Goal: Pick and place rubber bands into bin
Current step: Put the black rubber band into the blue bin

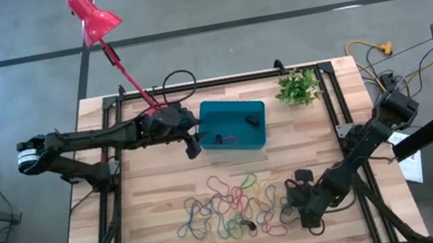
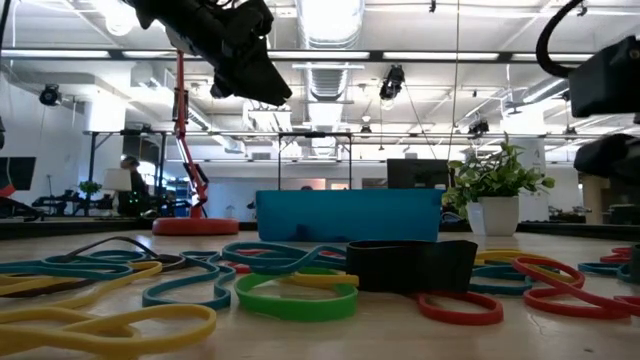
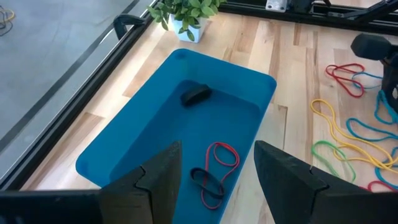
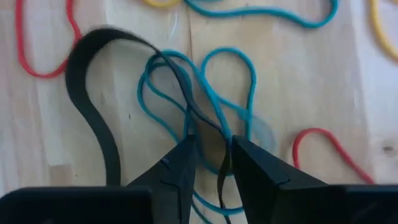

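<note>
1. Rubber bands (image 1: 230, 209): a loose tangle on the table in front of the bin (image 1: 233, 124); a few bands already lie inside the bin.
2. Right gripper (image 4: 213, 163): low over the tangle's edge, well apart from the bin; fingers narrowly parted astride teal and black strands, apparently a pick in progress. Next: close firmly, lift clear.
3. Left gripper (image 3: 214, 177): above the bin's left wall, fingers spread, holding nothing.
</note>
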`<move>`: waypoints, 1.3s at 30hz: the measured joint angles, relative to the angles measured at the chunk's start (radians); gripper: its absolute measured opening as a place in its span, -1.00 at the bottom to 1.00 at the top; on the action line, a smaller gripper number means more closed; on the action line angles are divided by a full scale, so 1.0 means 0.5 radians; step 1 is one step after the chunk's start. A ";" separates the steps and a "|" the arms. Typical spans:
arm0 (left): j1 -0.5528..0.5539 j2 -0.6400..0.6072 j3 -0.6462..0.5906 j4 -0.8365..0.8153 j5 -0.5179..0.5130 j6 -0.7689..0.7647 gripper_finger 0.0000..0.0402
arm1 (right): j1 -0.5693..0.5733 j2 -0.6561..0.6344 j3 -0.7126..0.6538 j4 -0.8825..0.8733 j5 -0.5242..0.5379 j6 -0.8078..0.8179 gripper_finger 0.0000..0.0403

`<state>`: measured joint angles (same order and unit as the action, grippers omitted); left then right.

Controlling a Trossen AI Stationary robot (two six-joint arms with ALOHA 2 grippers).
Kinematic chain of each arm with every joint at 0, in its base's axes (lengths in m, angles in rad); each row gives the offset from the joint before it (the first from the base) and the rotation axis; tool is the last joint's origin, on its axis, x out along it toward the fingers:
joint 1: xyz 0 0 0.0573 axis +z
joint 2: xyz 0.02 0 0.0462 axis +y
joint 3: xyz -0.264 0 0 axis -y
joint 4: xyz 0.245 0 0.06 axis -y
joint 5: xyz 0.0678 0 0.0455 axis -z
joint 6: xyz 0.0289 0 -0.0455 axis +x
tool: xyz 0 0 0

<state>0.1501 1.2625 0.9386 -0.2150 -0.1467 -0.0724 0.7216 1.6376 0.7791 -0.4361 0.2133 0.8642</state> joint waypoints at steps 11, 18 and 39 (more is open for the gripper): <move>0.000 0.000 0.000 -0.002 0.000 -0.002 -0.08 | 0.000 -0.092 -0.001 -0.007 0.050 0.087 -0.95; 0.000 0.002 0.000 -0.002 0.000 -0.003 -0.08 | 0.000 -0.169 0.040 -0.011 0.044 0.092 -0.96; -0.002 0.002 -0.006 0.055 0.005 -0.003 -0.08 | -0.040 -0.624 0.139 -0.137 0.804 -0.016 -0.96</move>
<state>0.1493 1.2636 0.9354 -0.1877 -0.1440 -0.0738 0.7016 1.3258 0.8488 -0.5047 0.6152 0.8562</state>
